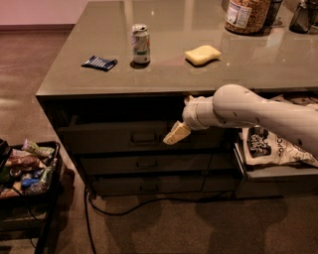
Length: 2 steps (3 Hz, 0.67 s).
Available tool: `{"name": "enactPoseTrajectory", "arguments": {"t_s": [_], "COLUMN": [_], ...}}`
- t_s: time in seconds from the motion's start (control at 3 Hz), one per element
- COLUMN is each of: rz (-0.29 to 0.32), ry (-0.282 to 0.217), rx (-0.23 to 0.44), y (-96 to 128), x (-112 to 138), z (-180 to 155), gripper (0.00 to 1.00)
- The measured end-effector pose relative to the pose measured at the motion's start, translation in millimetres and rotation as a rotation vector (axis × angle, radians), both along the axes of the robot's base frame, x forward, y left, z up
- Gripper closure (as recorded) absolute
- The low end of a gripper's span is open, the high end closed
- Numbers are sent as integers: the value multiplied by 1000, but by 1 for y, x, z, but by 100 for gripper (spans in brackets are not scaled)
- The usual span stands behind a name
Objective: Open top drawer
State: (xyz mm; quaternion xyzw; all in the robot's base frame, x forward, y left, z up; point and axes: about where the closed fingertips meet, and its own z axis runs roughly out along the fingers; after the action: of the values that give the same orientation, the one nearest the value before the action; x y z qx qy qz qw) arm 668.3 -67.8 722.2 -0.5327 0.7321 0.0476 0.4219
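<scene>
The top drawer [107,140] is the wide dark front under the counter, with a small pull handle [144,138] at its middle. A dark gap lies between its top edge and the counter. My gripper [177,134], beige at the tip of a white arm coming from the right, is at the drawer front, just right of the handle and at its height. I cannot tell if it touches the handle.
Two shorter drawers [144,163] lie below. At right, a narrower drawer [271,173] stands open with snack bags [268,146]. On the counter [64,82] are a can [140,43], a sponge [202,54], a blue packet [99,63] and a jar [247,15]. A snack cart [25,168] stands at left, a cable [149,203] on the floor.
</scene>
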Motion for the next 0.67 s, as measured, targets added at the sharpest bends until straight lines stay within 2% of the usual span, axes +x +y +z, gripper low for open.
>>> {"name": "enactPoseTrajectory", "arguments": {"t_s": [0.33,0.67], "rz": [0,0], "ry": [0,0], "rx": [0,0], "y": [0,0], "x": [0,0], "z": [0,0], "gripper": [19,42]}}
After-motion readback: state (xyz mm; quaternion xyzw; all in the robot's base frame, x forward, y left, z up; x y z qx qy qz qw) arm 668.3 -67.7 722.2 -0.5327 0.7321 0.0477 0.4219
